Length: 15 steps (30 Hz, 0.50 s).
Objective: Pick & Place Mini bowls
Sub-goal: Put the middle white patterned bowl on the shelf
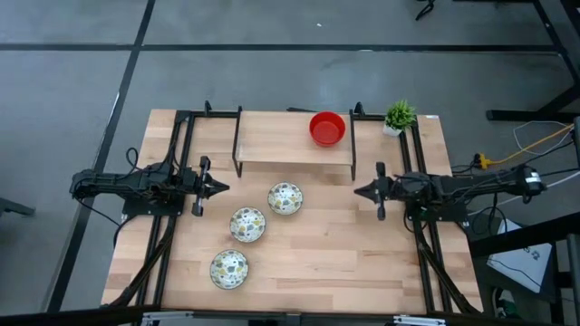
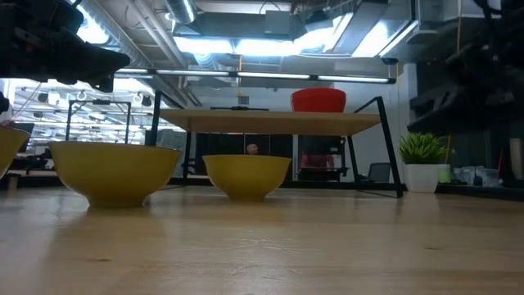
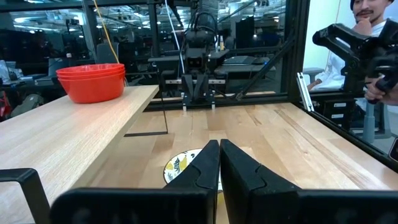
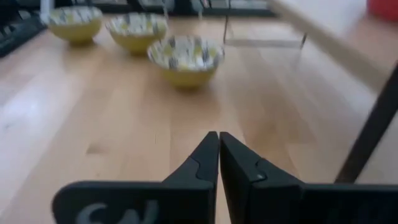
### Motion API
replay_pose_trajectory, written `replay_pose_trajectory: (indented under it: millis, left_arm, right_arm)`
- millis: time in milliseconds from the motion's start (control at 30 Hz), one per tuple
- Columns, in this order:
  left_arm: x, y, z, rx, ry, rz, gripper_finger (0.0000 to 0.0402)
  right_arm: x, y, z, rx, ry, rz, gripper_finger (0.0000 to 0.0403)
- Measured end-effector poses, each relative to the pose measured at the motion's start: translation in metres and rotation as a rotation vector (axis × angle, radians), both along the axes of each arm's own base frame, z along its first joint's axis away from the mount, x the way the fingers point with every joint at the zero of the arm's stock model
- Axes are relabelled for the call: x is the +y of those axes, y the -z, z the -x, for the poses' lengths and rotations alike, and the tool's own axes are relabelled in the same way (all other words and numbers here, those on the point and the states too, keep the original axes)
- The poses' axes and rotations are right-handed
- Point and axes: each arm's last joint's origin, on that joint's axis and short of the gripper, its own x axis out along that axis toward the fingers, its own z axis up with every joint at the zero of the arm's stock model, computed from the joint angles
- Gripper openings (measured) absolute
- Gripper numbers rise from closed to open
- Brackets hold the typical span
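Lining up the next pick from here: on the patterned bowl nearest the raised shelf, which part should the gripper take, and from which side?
Take the patterned bowl by its rim, coming from above with one finger inside and one outside. It sits upright and open, and its rounded wall offers no flat sides to squeeze. Choose the rim arc facing away from the neighbouring bowl. The right gripper looks the better placed.

Floor (image 1: 272, 54): grey, crossed by dark lines.
Ceiling lights (image 2: 246, 41): bright strips overhead.
Room beyond worktop: black metal frames (image 3: 273, 50), a seated person (image 3: 367, 37).
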Motion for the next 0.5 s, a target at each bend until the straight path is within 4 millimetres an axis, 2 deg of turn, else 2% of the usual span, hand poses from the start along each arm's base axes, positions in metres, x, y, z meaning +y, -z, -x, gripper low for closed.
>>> replay_pose_trajectory:
  millis: [100, 500]
  left_arm:
    - [0.000, 0.000, 0.000, 0.000, 0.000, 0.000, 0.0010]
    - [0.000, 0.000, 0.000, 0.000, 0.000, 0.000, 0.0010]
  right_arm:
    - [0.000, 0.000, 0.002, 0.001, 0.007, -0.015, 0.0017]
    - [-0.004, -0.019, 0.011, -0.199, 0.051, 0.029, 0.0017]
